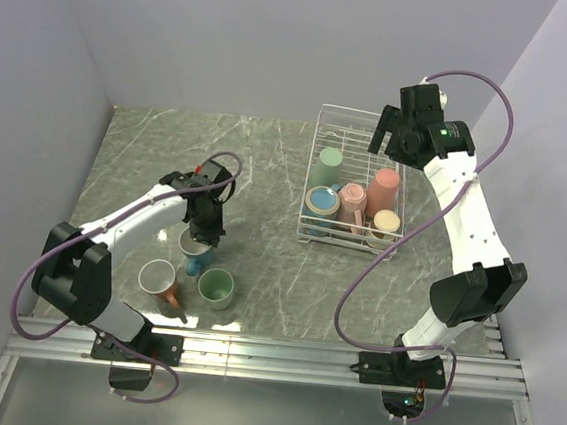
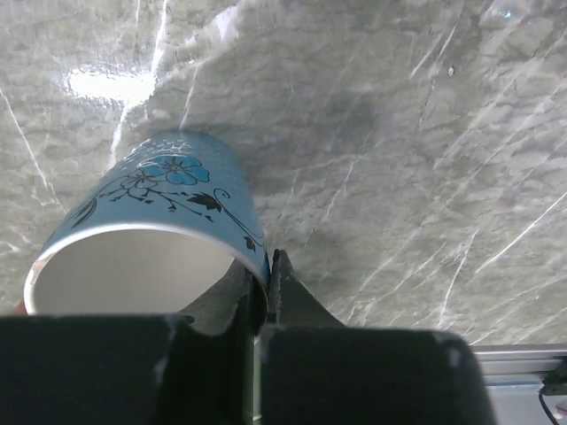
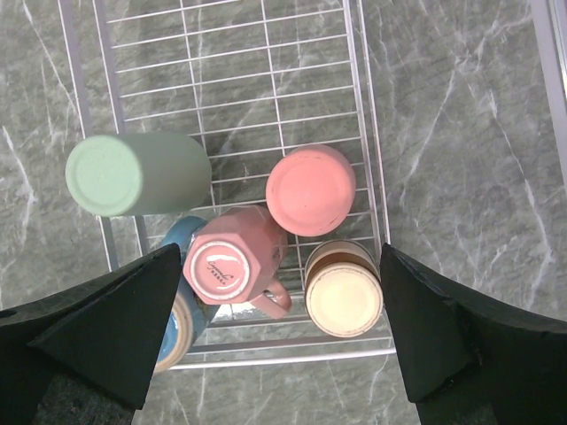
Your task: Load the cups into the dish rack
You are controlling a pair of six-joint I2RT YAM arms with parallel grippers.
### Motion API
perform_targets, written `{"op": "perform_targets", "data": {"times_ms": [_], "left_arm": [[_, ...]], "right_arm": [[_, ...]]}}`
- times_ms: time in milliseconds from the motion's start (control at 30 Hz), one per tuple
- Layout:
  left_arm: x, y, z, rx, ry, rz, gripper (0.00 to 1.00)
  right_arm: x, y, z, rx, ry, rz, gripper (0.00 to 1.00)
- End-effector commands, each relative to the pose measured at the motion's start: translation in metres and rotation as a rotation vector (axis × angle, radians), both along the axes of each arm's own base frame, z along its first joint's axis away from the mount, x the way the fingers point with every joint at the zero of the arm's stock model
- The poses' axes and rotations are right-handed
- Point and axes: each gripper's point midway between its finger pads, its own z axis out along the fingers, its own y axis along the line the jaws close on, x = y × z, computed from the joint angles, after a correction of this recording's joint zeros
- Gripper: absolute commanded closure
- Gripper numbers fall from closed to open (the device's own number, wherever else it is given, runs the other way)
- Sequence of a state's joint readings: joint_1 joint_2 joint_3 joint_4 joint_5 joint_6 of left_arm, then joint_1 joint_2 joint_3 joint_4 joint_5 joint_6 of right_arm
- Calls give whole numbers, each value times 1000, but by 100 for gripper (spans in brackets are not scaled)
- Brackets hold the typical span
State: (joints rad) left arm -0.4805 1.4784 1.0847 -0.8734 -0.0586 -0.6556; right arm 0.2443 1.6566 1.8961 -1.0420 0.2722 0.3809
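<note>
Grip check: the left hand [image 2: 262, 288] is closed narrow on the rim of the blue floral cup [image 2: 168, 190], with one finger inside the mouth and one outside. The cup extends from the hand toward the upper left of the left wrist view, tilted. Whether its base touches the bench [image 2: 399, 133] cannot be told.

A rim pinch probably lets the cup swing, so raise it vertically first and keep the wrist steady. Clear the orange cup [image 1: 159, 281] and the green cup [image 1: 216, 286], both just beside the hand at lower left of the top view.

The dish rack [image 1: 349, 109] lies well apart, at centre right. The racked cups [image 3: 310, 189] fill its lower part in the right wrist view, so aim for the bare grid above them. The right hand [image 3: 280, 266] hangs wide open over the rack, holding nothing, and may obstruct the approach.
</note>
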Motion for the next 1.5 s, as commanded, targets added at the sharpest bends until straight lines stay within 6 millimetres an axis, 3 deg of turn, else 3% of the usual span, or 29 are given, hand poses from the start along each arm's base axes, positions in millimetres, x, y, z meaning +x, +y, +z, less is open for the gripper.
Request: {"op": "perform_targets", "data": {"times_ms": [0,133,167,267,300,333,400,467,500,533,567,600,633,667,733,767,800,833,867,900,933,1000,1033,1200,1333,1467], "left_arm": [[12,1,4,24,-46,-12,99],[22,1,24,46,-72,-41,100],[36,-5,45,31,-124,-45,100],[56,-8,80,35,-179,-62,100],[74,-19,108,-16,-242,-74,100],[84,-22,121,-32,-273,-95,100],[106,-35,157,-107,-362,-114,100],[125,-43,181,-239,-417,-105,100],[138,-38,194,-304,-446,-75,100],[135,-54,205,-443,-432,-101,100],[149,-63,222,-529,-509,-118,100],[150,-62,242,-601,-571,-125,100],[140,-78,260,-742,-567,-174,100],[147,-84,280,-826,-661,-224,100],[140,-92,304,-979,-663,-267,100],[126,-100,311,-1063,-624,-345,100],[130,-104,329,-1119,-699,-410,100],[125,-108,340,-1204,-668,-401,100],[119,-111,337,-1257,-635,-416,100],[111,-113,346,-1315,-642,-467,100],[98,-112,371,-1416,-677,-510,100],[88,-109,378,-1550,-617,-489,100],[75,-106,390,-1593,-702,-570,99],[66,-101,385,-1696,-666,-540,100],[62,-104,382,-1706,-642,-531,100],[60,-106,384,-1756,-639,-537,100]], "right_arm": [[-9,-4,27,6,-70,-6,0],[-11,-5,34,9,-81,-8,0],[-10,-5,41,14,-98,-6,0],[-10,1,60,50,-136,11,0],[-10,3,65,61,-146,16,0],[-10,6,68,76,-152,26,0],[-11,19,82,131,-172,75,0],[-9,33,91,179,-185,129,0],[-13,55,95,261,-181,229,0],[-11,68,109,316,-231,293,0],[-15,83,106,380,-220,364,0],[-29,105,118,486,-227,486,0],[-30,121,136,574,-288,565,0],[-33,132,123,640,-251,609,0],[-51,155,146,788,-298,770,0],[-53,161,133,833,-265,797,0],[-57,165,135,865,-268,833,0],[-59,170,132,908,-266,865,0],[-59,173,131,929,-266,883,0],[-58,174,129,942,-269,890,0],[-53,174,131,960,-290,894,0],[-53,177,121,1005,-264,912,0],[-50,176,124,1020,-282,918,0],[-48,179,123,1054,-271,929,0],[-53,182,142,1105,-326,984,0],[-57,187,145,1139,-322,1008,0]]}}
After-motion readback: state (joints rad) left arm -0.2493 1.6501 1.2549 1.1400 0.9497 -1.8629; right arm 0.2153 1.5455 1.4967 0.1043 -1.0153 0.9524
